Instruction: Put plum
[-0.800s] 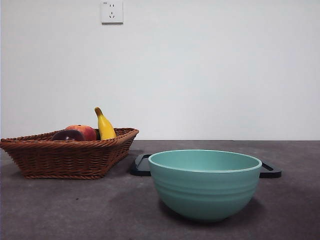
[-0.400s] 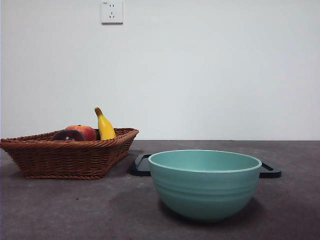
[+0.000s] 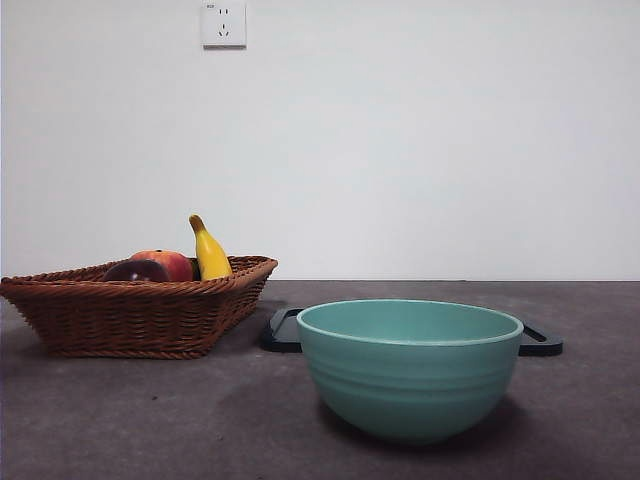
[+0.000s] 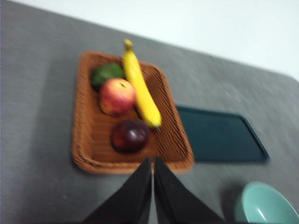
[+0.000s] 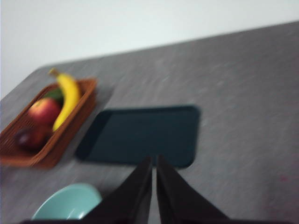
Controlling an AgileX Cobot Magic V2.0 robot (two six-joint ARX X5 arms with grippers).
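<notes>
Front view first: no arm anywhere in it, so my read is the job hasn't really started and we're at the very first step, reaching for the fruit. The plum (image 3: 136, 271) sits in the wicker basket (image 3: 130, 315), just its dark top peeking over the rim, touching the red apple (image 3: 168, 263), with the banana (image 3: 209, 250) poking up behind. One teal bowl (image 3: 410, 368) stands up front, and one dark tray (image 3: 540, 342) lies flat behind it.

Left wrist view: left gripper (image 4: 153, 163) hangs short of the basket's near edge, jaws pressed together, nothing in them. The plum is just past the tips, beside the banana's end. Count in the basket: one plum, one apple, one banana, one green fruit (image 4: 106, 74) at the far end. It's a bit blurry though.

Right wrist view: right gripper (image 5: 153, 161) is also pinched closed and empty, short of the tray, well apart from the basket.

Next move, I'd guess: the left one spreads its jaws and drops onto the plum without bumping the banana.
</notes>
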